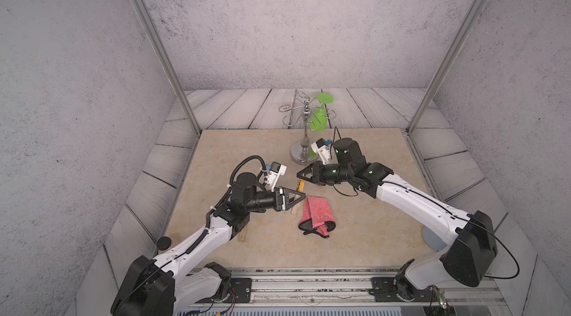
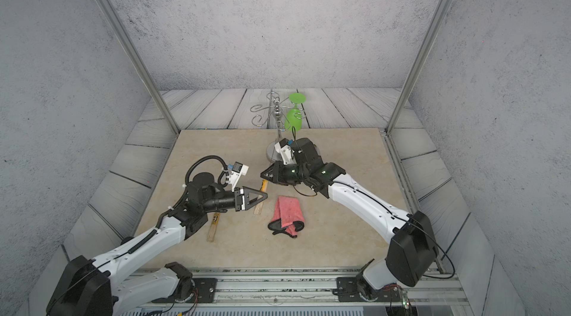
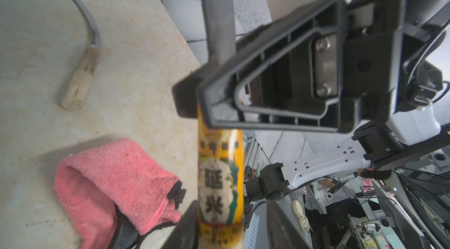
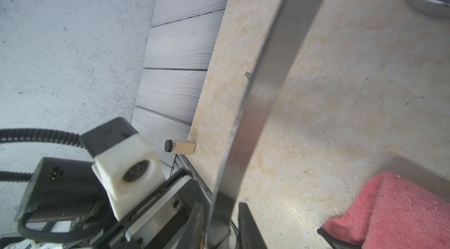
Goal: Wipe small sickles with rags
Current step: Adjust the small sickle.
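A small sickle (image 1: 300, 186) (image 2: 264, 186) with a yellow-black label band hangs between both grippers. My right gripper (image 1: 299, 173) (image 4: 222, 228) is shut on it where the dark blade (image 4: 267, 89) meets the handle. Its labelled handle (image 3: 220, 187) runs between the fingers of my left gripper (image 1: 304, 196) (image 3: 231, 230), which is open, with a gap on one side. The pink rag (image 1: 316, 214) (image 2: 289, 214) (image 3: 109, 187) lies folded on the table just right of the handle's end. A second labelled sickle (image 2: 213, 228) lies under my left arm. A plain-handled one (image 3: 80, 74) lies flat beyond the rag.
A chrome wire-armed stand (image 1: 304, 144) (image 2: 278, 132) stands at the back centre, just behind my right wrist, with a green goblet (image 1: 319, 116) hanging from it. Metal frame posts rise at both back corners of the beige table (image 1: 370, 237).
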Robot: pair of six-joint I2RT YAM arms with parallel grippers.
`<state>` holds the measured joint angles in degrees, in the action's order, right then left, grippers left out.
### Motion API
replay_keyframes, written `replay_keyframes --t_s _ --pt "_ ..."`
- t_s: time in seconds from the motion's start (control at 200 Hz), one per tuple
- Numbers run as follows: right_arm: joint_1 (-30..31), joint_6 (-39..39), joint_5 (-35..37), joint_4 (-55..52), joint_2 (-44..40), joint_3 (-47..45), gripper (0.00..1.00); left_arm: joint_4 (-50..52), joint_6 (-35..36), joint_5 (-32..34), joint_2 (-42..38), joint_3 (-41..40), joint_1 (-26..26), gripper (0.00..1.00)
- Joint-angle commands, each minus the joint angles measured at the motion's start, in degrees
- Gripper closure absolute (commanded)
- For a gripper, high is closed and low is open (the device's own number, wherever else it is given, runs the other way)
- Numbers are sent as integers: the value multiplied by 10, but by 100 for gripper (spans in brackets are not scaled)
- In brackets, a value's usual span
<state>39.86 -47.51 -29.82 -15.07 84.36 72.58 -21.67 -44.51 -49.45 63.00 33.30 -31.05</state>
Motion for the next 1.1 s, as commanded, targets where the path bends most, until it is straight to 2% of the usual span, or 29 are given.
replay_keyframes --t_s 0.0,0.33,0.4,0.455,0.56,0.611,0.686,0.861,0.946,1.096 --pt "2 -44 24 41 -10 8 93 9 25 8 4 22 -8 54" --pt "21 -91 60 63 -11 -9 93 4 29 23 49 56 -20 53" --pt "24 -97 67 66 -13 -12 93 -1 27 26 53 56 -21 56" --pt "26 -99 73 63 -15 -13 93 -3 26 27 55 56 -21 64" --pt "28 -94 75 56 -17 -12 92 -1 24 34 55 55 -21 99" --pt "29 -88 75 48 -17 -9 90 0 23 35 54 54 -21 100" --pt "30 -70 78 15 -16 1 83 0 22 41 50 52 -21 100" --pt "32 -6 109 -104 -22 29 50 29 18 125 9 35 -18 100" --pt "32 24 128 -166 -35 36 42 49 17 162 -19 25 -8 100" --pt "32 59 177 -260 -65 35 38 66 4 173 -51 17 23 100"
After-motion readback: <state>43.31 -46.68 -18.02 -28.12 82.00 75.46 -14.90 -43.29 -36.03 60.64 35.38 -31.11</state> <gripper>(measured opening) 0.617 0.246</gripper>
